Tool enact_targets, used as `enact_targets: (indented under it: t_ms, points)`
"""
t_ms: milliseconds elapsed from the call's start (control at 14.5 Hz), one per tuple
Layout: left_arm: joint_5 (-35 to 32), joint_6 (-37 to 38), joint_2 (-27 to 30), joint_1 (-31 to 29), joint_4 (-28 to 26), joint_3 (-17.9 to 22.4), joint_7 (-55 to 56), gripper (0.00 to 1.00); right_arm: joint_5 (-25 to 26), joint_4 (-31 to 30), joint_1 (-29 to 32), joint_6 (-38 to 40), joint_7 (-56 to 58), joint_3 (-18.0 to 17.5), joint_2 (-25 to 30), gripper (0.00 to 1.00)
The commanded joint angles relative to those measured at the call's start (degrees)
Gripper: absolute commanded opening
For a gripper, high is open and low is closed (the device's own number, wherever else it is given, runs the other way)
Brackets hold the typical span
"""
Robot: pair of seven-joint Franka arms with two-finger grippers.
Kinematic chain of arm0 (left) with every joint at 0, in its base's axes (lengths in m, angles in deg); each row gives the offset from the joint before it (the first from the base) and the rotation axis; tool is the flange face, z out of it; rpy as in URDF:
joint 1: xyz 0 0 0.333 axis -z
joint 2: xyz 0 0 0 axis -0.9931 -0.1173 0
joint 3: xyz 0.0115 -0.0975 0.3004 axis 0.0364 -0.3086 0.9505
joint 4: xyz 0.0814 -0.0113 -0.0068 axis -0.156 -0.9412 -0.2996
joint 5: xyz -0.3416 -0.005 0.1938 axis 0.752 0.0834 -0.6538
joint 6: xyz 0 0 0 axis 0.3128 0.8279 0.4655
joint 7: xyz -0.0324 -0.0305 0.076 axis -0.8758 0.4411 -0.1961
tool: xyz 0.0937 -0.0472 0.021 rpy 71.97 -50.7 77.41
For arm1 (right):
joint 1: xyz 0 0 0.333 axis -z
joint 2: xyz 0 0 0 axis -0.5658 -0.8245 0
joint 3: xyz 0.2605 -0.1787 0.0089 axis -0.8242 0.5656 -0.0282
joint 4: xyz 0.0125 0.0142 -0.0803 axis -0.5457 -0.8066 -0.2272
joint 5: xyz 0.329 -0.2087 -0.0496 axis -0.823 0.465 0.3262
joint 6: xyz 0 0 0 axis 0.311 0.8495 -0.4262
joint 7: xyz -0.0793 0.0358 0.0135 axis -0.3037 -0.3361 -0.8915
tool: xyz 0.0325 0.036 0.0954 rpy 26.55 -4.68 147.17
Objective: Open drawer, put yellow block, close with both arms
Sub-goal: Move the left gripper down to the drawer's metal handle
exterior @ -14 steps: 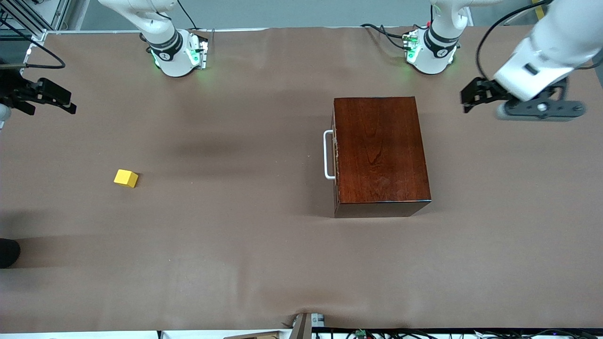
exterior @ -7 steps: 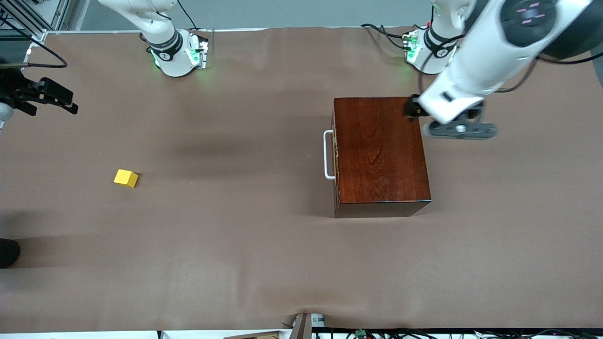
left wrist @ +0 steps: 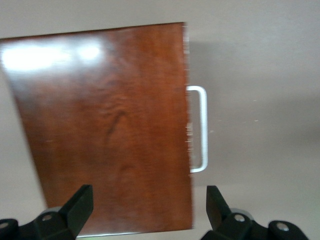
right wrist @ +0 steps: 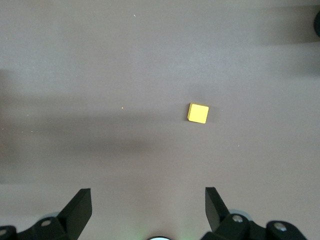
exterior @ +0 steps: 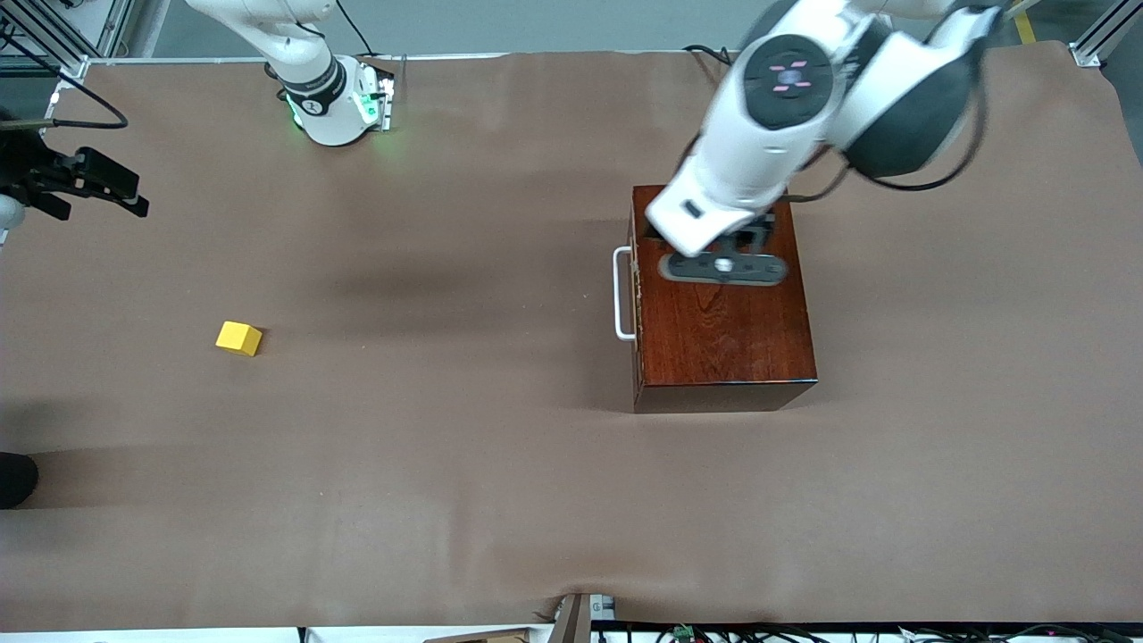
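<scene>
The dark reddish-brown wooden box (exterior: 725, 332) stands toward the left arm's end of the table. Its drawer is shut, and the white U-shaped handle (exterior: 622, 293) faces the right arm's end. My left arm (exterior: 714, 210) hangs over the box top and hides its own hand in the front view. In the left wrist view the left gripper (left wrist: 148, 201) is open and empty above the box (left wrist: 110, 130), with the handle (left wrist: 200, 129) beside it. The yellow block (exterior: 238, 338) lies alone toward the right arm's end. My right gripper (exterior: 132, 198) waits open, high above the table there, with the block (right wrist: 198, 113) below it.
The right arm's green-lit base (exterior: 337, 100) stands at the table's edge farthest from the front camera. A dark round object (exterior: 14, 479) pokes in at the right arm's end. Cables (exterior: 696, 632) run along the edge nearest the front camera. Bare brown cloth lies between block and box.
My left arm has swung in from the left arm's end of the table to over the box top. The right arm, the block and the box have stayed put.
</scene>
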Motion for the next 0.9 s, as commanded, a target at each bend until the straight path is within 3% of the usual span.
enact_targets:
  t_ms: [0,207,414,552,828]
  points:
    - [-1.6,-1.1,-4.5,4.4,4.9,1.5,3.1,1.00,-0.9,0.7,0.3,0.5,0.4,-0.3,-0.1,1.00]
    - [-2.6,-4.0,-7.2,13.5,5.3,8.2,7.7,1.00,-0.8,0.7,0.8,0.1,0.4,-0.2,-0.2,1.00]
    - [-2.6,-7.6,-10.5,25.6,5.9,19.3,13.5,1.00,-0.8,0.6,1.2,0.1,0.4,0.2,-0.9,1.00]
    - [-2.6,-11.3,-13.8,31.8,5.9,24.2,18.8,1.00,-0.9,0.7,1.1,0.1,0.4,0.2,-0.9,1.00]
    - [-5.9,-12.2,-18.0,34.3,5.5,25.0,19.9,1.00,-0.9,0.5,1.2,0.3,0.4,0.2,-1.0,1.00]
